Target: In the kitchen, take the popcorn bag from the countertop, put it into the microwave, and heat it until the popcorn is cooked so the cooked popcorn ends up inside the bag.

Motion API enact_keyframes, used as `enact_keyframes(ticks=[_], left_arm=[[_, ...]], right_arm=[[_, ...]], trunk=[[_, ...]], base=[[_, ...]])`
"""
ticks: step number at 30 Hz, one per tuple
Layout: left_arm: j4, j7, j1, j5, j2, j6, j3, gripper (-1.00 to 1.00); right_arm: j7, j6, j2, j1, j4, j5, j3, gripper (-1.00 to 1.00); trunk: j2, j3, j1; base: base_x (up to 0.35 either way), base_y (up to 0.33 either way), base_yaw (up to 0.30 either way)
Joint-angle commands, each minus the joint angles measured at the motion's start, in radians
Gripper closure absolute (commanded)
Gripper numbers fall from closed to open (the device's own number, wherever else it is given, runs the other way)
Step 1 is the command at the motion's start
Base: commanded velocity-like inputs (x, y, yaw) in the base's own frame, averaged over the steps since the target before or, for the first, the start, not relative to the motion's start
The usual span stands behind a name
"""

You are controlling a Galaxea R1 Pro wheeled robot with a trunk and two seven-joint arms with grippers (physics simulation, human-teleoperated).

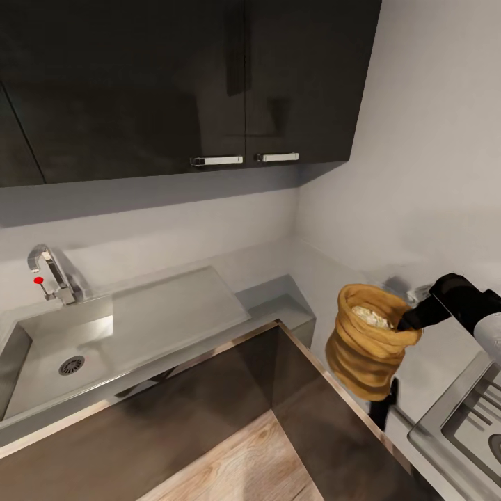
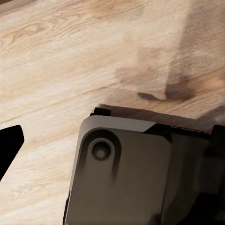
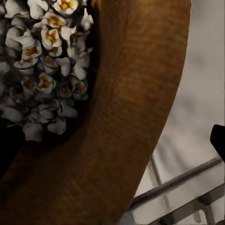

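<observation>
1. Tan, wrinkled cloth forms the popcorn bag (image 1: 367, 342), which hangs clear above the countertop (image 1: 327, 278) corner, pinched at its rolled rim by the right gripper (image 1: 406, 323); one finger seems to sit inside the mouth.
2. Soft fabric could fold or slip from so narrow a hold, tipping the bag.
3. Pale, puffy popcorn (image 3: 44, 65) with yellow centres is heaped loosely and would spill.
4. Left gripper's fingers: cannot tell.
</observation>
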Motion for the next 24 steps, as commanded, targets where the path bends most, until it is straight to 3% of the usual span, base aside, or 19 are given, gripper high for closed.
enact_keyframes(ticks=[1, 5, 12, 13, 24], left_arm=[[0.001, 0.0, -0.001, 0.002, 0.0, -0.003, 0.003, -1.0], [0.001, 0.0, -0.001, 0.002, 0.0, -0.004, 0.003, -1.0], [0.0, 0.0, -0.001, 0.002, 0.0, -0.003, 0.002, -1.0], [0.0, 0.0, -0.001, 0.002, 0.0, -0.003, 0.003, -1.0], [0.001, 0.0, -0.001, 0.002, -0.001, -0.004, 0.003, -1.0]], right_arm=[[0.009, 0.0, 0.004, 0.003, -0.002, 0.012, -0.008, -1.0], [0.008, -0.002, 0.021, 0.01, -0.002, 0.013, -0.035, -1.0], [0.007, -0.002, 0.026, 0.011, -0.001, 0.012, -0.038, -1.0], [0.007, -0.002, 0.026, 0.011, -0.002, 0.013, -0.038, 1.0], [0.007, -0.002, 0.026, 0.011, -0.002, 0.013, -0.038, 1.0]], trunk=[[-0.002, -0.002, 0.001], [-0.002, -0.002, 0.001], [-0.002, -0.002, 0.001], [-0.002, -0.002, 0.001], [-0.002, -0.002, 0.001]], base=[[0.0, 0.0, 0.0], [0.0, 0.0, 0.0], [0.0, 0.0, 0.0], [0.0, 0.0, 0.0], [0.0, 0.0, 0.0]])
